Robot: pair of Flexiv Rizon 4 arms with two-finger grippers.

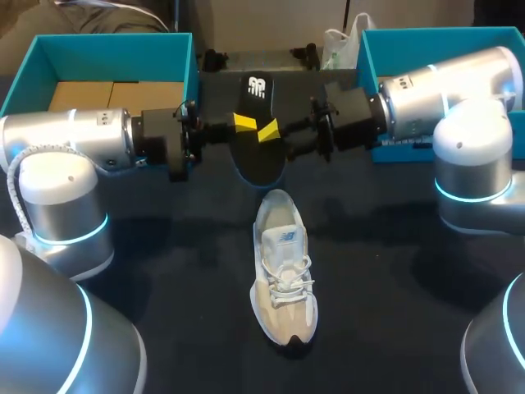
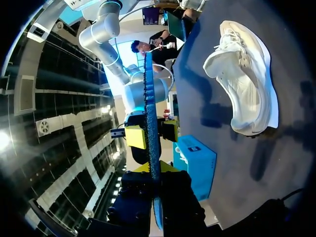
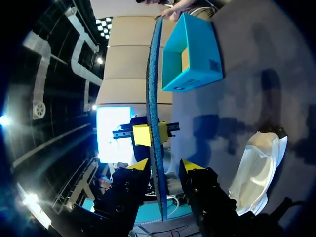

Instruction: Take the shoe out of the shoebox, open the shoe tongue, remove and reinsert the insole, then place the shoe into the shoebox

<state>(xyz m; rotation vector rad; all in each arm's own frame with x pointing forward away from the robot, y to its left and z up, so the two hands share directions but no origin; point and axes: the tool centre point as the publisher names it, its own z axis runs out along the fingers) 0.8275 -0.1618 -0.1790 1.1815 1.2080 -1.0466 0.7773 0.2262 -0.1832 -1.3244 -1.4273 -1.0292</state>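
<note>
Insole [image 1: 258,160] sits clamped edgewise in our left gripper [image 2: 154,168]; our right gripper [image 3: 165,168] straddles it, fingers apart. We should close right squarely before steering toward the shoe [image 1: 283,271].

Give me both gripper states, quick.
Left gripper: closed on the insole.
Right gripper: open, jaws straddling the insole, not clamped.

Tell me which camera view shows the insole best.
The head view. It shows the insole face-on, with its black top side and nearly its whole outline, beyond the shoe. Both wrist views show the insole only edge-on, as a thin blue strip, so its shape and top side cannot be seen there.
</note>
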